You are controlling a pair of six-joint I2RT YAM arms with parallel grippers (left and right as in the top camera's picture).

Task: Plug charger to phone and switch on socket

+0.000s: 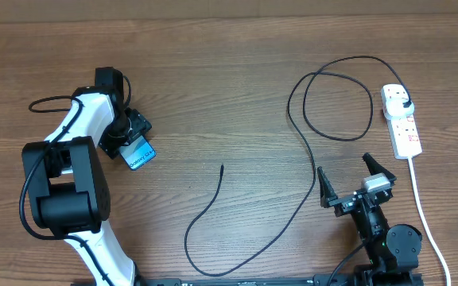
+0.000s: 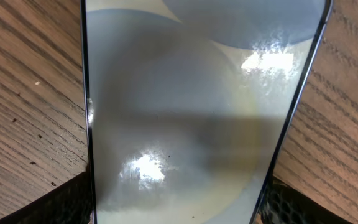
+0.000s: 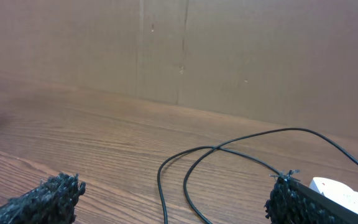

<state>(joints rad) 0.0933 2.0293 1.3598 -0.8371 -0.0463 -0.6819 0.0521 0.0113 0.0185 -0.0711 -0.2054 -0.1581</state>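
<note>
Left gripper [image 1: 132, 137] is closing on the phone's edges, probably to steady it for plugging. Right gripper [image 1: 351, 178] is spread wide, and the charger [image 1: 221, 175] tip lies loose.

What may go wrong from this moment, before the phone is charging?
The left gripper is just closing on the phone's edges, so it may slip when the connector is pushed in. The tip of the charger lies loose mid-table, apart from both grippers, and may be hard to pinch. The cable passes close by the open right gripper, which might snag it and tug the socket.
</note>
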